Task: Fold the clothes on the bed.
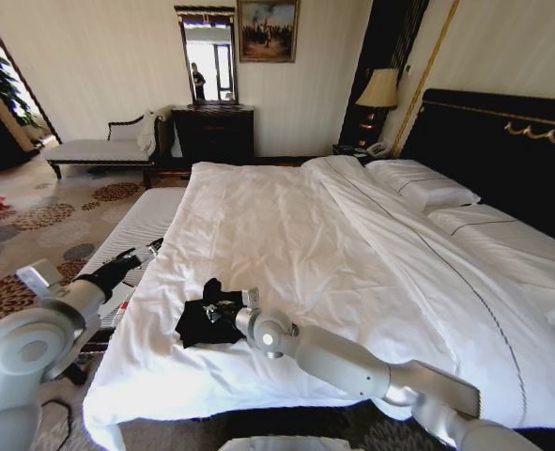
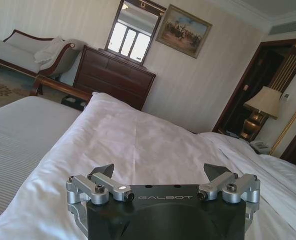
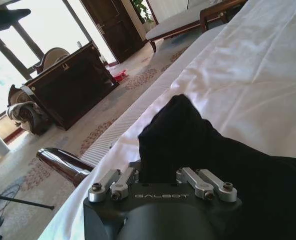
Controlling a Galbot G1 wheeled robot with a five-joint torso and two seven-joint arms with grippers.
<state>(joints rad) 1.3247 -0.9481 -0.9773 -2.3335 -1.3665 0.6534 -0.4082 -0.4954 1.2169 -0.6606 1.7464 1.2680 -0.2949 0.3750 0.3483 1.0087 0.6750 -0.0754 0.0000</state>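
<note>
A small black T-shirt [image 1: 197,324] lies crumpled on the white bed [image 1: 352,263], near its left front edge. My right arm reaches in from the lower right, and my right gripper [image 1: 221,308] is on the shirt. In the right wrist view the black T-shirt [image 3: 198,145] bunches up directly ahead of the right gripper [image 3: 158,169], whose jaws are drawn in and buried in the cloth. My left gripper [image 1: 143,255] hovers beside the bed's left edge, away from the shirt. In its own wrist view the left gripper [image 2: 159,172] stands open over the white sheet [image 2: 137,145], holding nothing.
Pillows [image 1: 423,183] and a tall black headboard [image 1: 502,141] are at the right. A striped lower mattress [image 1: 146,221] runs along the bed's left side, with patterned carpet beyond. A chaise bench [image 1: 99,148], dark dresser [image 1: 213,132] and lamp [image 1: 378,89] line the far wall.
</note>
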